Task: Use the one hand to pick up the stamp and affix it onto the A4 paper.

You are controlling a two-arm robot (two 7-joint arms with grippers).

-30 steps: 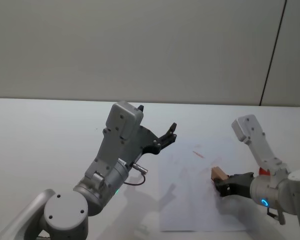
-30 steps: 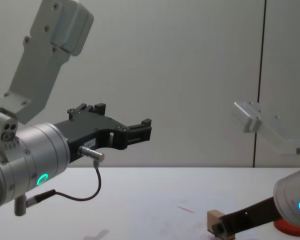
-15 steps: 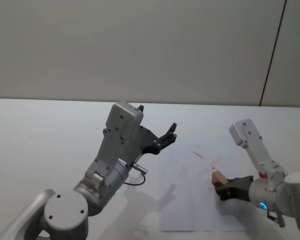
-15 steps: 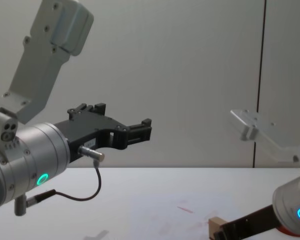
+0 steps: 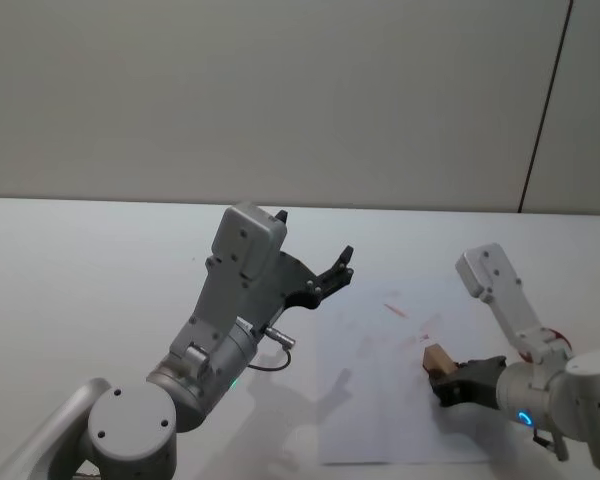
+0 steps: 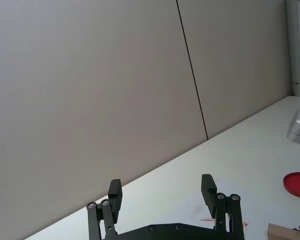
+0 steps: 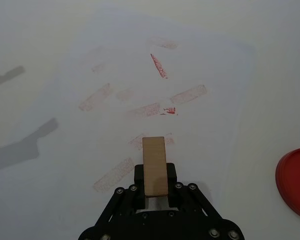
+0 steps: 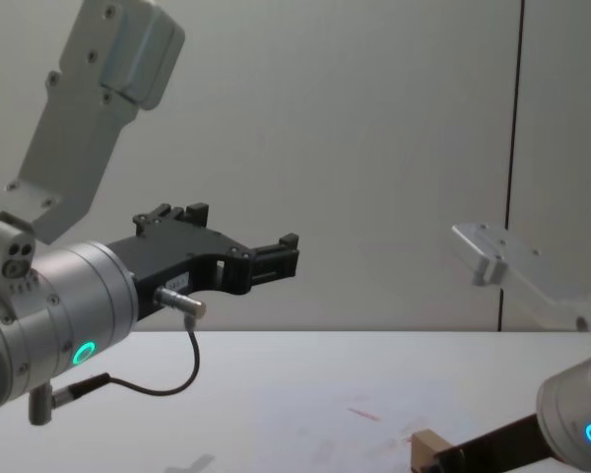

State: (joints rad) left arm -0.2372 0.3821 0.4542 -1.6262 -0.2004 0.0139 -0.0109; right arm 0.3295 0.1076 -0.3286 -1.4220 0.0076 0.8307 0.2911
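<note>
The right hand point(image 5: 442, 380) grips the wooden stamp point(image 5: 438, 356) between its black fingers, holding it low over the right part of the A4 paper point(image 5: 380, 390), among red stamped marks point(image 7: 140, 110). The red ink pad point(image 7: 296, 182) lies on the white bench point(image 5: 100, 270) beside the sheet. The left hand point(image 5: 338, 268) hangs raised, its fingers spread apart.

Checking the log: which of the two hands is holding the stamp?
The right hand, low over the A4 paper, is shut on the stamp; the left hand hangs open and empty.
</note>
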